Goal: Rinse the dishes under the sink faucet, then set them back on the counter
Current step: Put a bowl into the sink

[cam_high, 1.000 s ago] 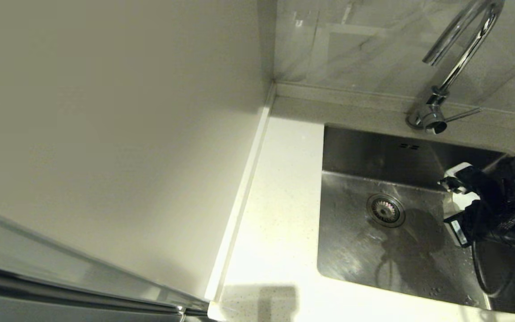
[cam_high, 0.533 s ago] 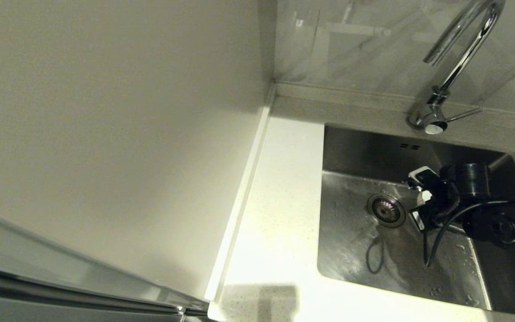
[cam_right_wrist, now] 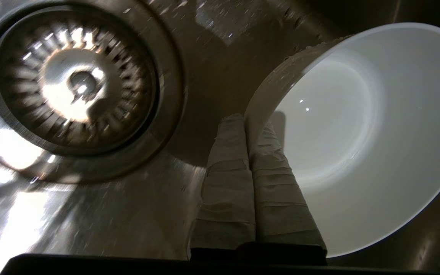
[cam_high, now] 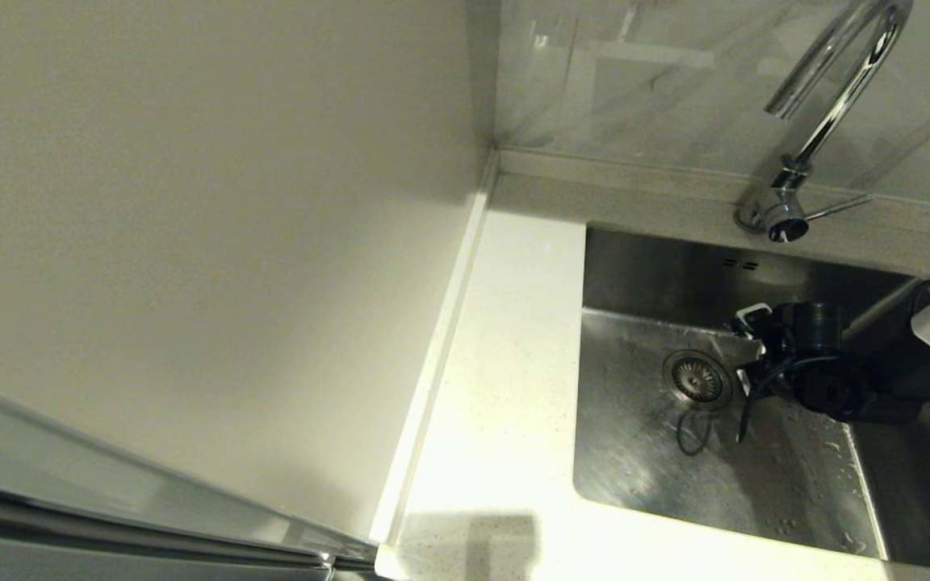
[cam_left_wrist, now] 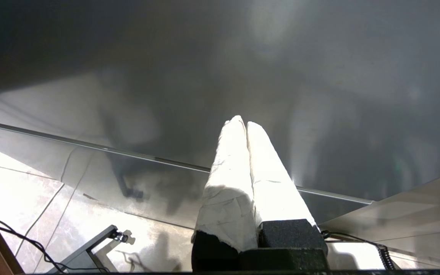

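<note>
One bowl (cam_right_wrist: 357, 137) pinched by its rim.
Right gripper (cam_right_wrist: 247, 122) clamped shut on it, beside the drain strainer (cam_right_wrist: 76, 82), faucet (cam_high: 828, 89) above.

Sink (cam_high: 643, 452): brushed steel, satin, wet droplets showing lower right of head view. Strainer (cam_right_wrist: 73, 82): shiny slotted metal. Faucet (cam_high: 828, 89): polished chrome, mirror-glossy. Counter (cam_high: 505, 387): white speckled stone, smooth. Bowl (cam_right_wrist: 357, 137): glossy white glaze, ceramic-looking. Right gripper (cam_right_wrist: 246, 122) fingers (cam_right_wrist: 227, 183): wrapped in wrinkled matt white tape.
</note>
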